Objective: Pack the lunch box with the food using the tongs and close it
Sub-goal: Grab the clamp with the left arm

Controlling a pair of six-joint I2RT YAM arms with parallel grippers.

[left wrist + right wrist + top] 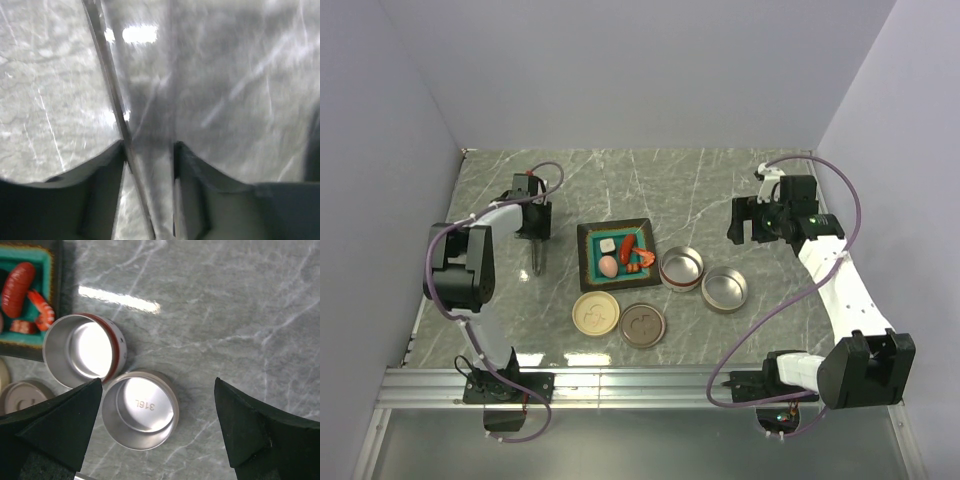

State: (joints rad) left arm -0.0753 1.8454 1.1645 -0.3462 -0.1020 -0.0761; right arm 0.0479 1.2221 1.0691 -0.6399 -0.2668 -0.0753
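The tongs (537,262) lie on the marble at the left, and my left gripper (533,236) is down over them. In the left wrist view the tongs' two thin silver arms (113,92) run between my left gripper's (149,150) jaws, and each finger presses against one arm. The food sits in a teal tray (588,262): a pink egg (608,267), a white cube (607,245), a red sausage (626,248) and a shrimp (642,259). Two round steel lunch box bowls (681,267) (724,289) stand open to its right. My right gripper (157,385) hovers open behind the plain bowl (140,410).
Two round lids, one cream (596,313) and one brown (642,325), lie in front of the tray. In the right wrist view the red-banded bowl (82,350) touches the plain one, with the tray's corner (56,295) behind it. Grey walls enclose the table on three sides.
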